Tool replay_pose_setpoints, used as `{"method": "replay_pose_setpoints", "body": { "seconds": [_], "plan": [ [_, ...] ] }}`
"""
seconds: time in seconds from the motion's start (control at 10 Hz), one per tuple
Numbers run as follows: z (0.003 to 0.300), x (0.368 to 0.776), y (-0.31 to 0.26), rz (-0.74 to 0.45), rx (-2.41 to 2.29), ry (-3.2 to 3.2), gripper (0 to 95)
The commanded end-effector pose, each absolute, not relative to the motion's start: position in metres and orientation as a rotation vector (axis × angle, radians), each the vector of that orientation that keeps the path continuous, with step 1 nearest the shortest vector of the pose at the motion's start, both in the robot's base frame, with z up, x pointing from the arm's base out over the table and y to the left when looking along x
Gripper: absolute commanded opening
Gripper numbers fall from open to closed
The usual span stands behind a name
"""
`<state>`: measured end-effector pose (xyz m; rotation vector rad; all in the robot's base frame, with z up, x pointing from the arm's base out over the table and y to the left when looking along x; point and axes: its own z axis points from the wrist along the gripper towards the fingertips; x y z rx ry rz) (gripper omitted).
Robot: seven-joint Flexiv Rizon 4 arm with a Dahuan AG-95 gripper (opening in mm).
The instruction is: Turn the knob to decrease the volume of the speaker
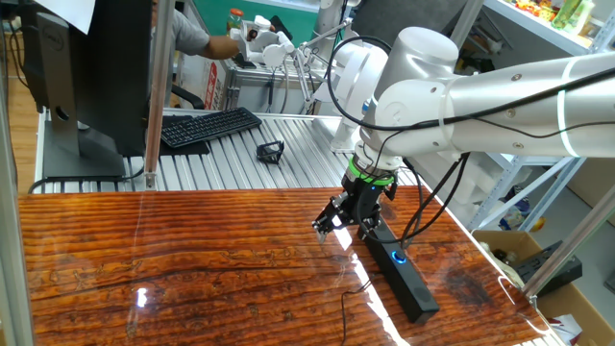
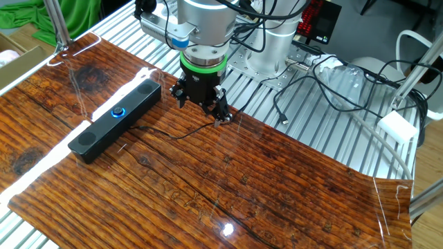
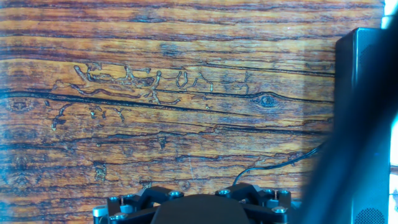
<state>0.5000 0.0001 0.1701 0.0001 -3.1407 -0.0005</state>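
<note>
On the wood-grain worktop the speaker lies flat near the left edge in the other fixed view, its long side running along that edge. The knob sits on its top face around the middle of the bar, ringed by a blue glow. A thin black cable runs from the speaker across the wood toward the far edge, passing under the arm.

Just right of the speaker's far end, the gripper hangs above the worktop and points straight down. Its two fingers are spread wide apart with nothing between them. It touches neither the speaker nor the knob.

In one fixed view the gripper hovers beside the far end of the speaker, and the knob glows blue on the bar nearer the front edge.

In the hand view the speaker fills the right side, with bare wood to its left and the cable curling in low.
</note>
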Motion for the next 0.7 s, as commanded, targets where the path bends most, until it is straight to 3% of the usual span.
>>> {"method": "replay_pose_setpoints", "body": {
  "seconds": [0.1, 0.7],
  "plan": [
    [0.17, 0.5, 0.0, 0.022, 0.051, -3.181, 0.0],
    [0.1678, 0.4978, 0.0009, 0.018, 0.046, -3.181, 0.0]
  ]
}}
